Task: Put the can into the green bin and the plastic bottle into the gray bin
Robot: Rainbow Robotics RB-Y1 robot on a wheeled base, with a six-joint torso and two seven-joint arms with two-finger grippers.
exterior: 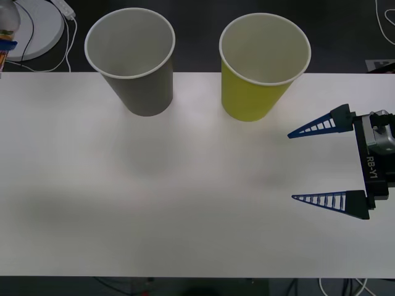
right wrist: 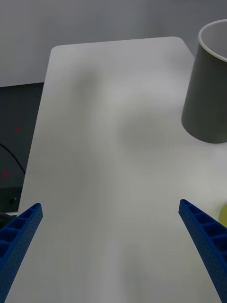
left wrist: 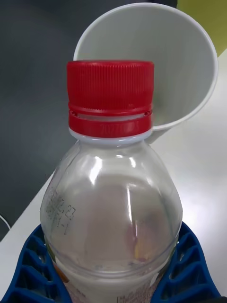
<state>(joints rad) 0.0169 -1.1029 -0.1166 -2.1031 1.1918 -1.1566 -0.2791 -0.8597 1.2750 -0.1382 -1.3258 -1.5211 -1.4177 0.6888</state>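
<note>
Beside the gray bin, the left gripper clamps the plastic bottle, cap toward the rim; released early, it could strike the rim and topple the cup; the right gripper waits, spread, near the green bin.

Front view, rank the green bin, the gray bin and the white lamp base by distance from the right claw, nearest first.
1. The green bin, just up-table and left of the open right claw.
2. The gray bin, farther left along the table's far edge.
3. The white lamp base, off the table at the far-left corner.
</note>
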